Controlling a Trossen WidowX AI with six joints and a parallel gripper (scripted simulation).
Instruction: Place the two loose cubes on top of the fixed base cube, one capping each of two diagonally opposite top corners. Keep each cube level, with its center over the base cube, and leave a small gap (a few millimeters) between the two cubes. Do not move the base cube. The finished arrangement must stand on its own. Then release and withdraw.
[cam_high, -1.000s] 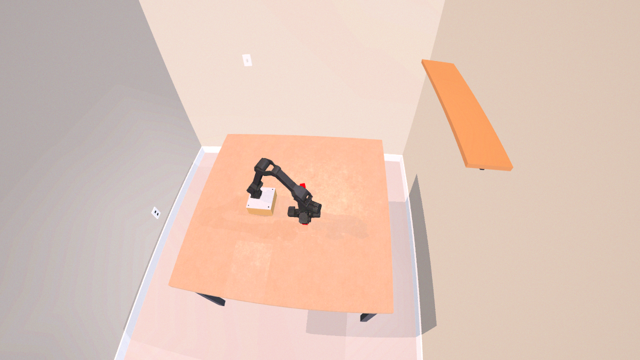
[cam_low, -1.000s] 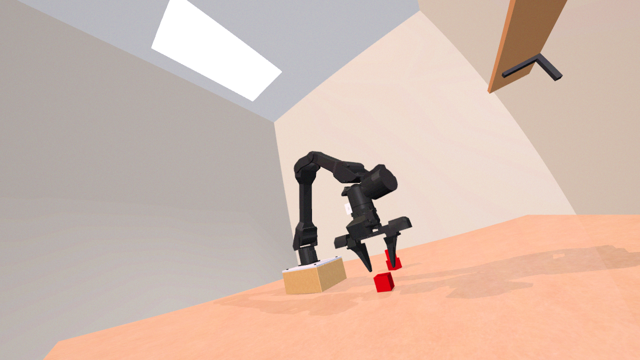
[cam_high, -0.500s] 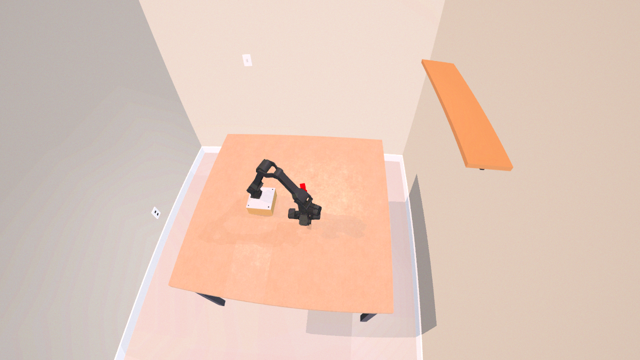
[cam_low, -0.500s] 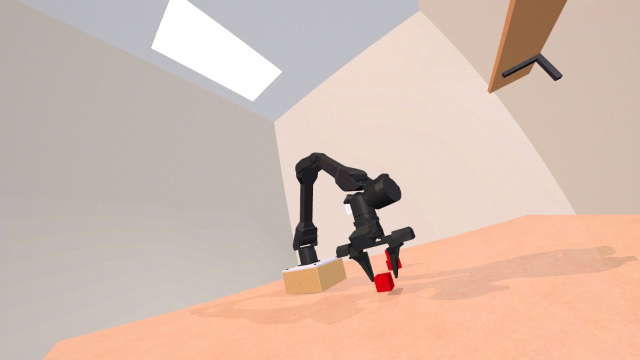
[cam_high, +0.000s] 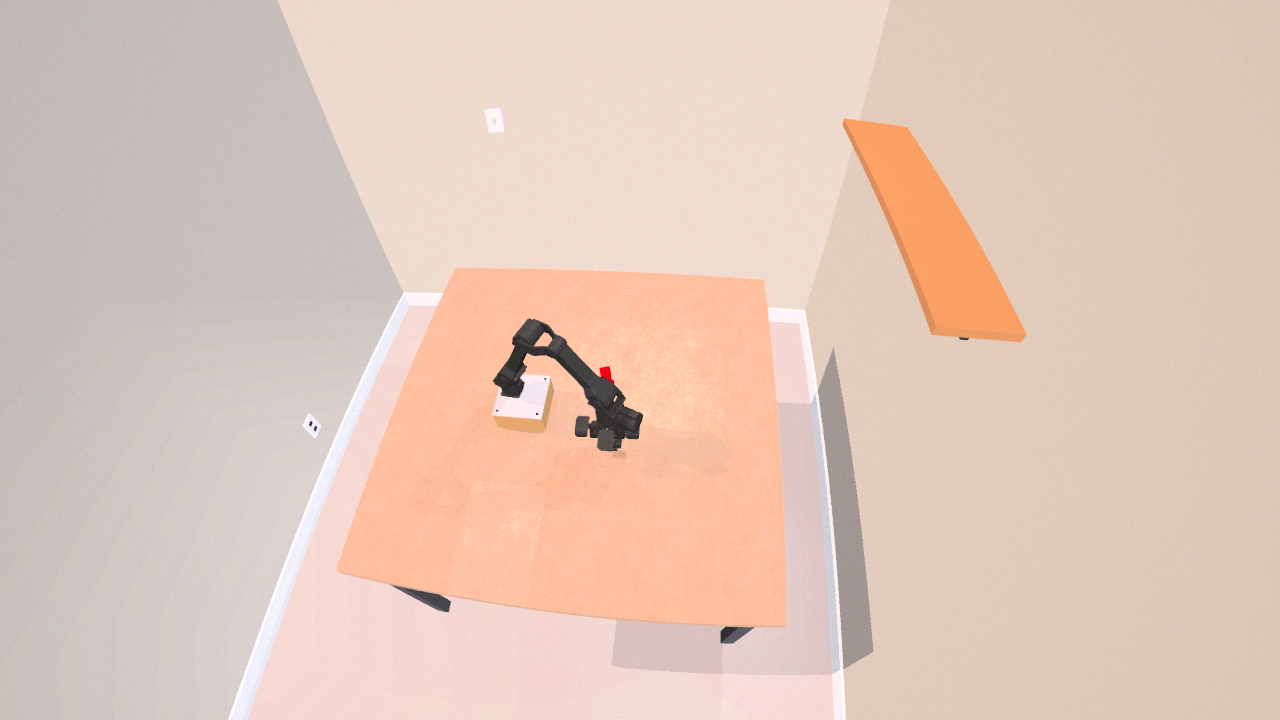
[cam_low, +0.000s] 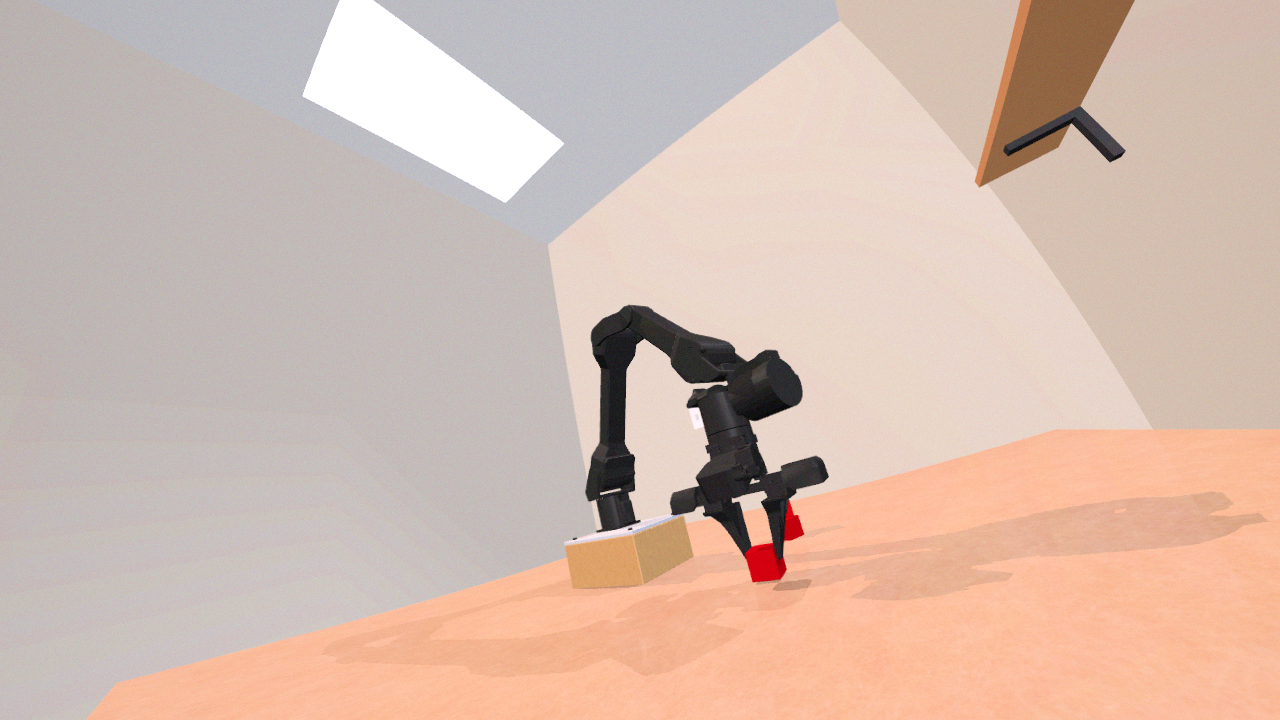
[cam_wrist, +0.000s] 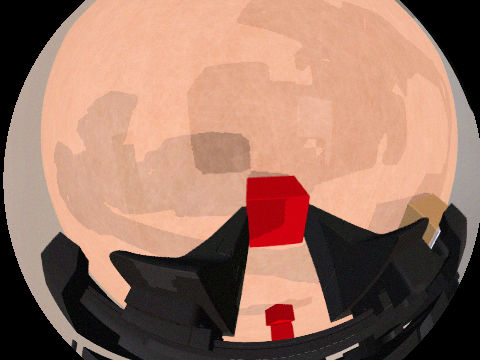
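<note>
My gripper (cam_low: 765, 552) (cam_wrist: 274, 211) points down with its two fingertips against opposite sides of a loose red cube (cam_low: 766, 565) (cam_wrist: 276, 220), shut on it. The cube stands on the table, level as far as I can see; in the top view the arm hides it. Behind it stands the red base cube (cam_low: 794, 528) (cam_wrist: 279, 314) on the table. The other red cube (cam_high: 605, 371) (cam_low: 789, 508) (cam_wrist: 282, 331) sits on top of the base cube. A finger partly covers this pair in the exterior view, and the wrist view cuts it off at the gripper's edge.
The arm (cam_high: 577, 365) (cam_low: 613, 402) stands on a tan box with a white top (cam_high: 521, 420) (cam_low: 604, 561), left of the cubes. The table (cam_high: 698, 537) (cam_low: 984, 653) carries everything. An orange shelf (cam_high: 935, 232) hangs on the right wall.
</note>
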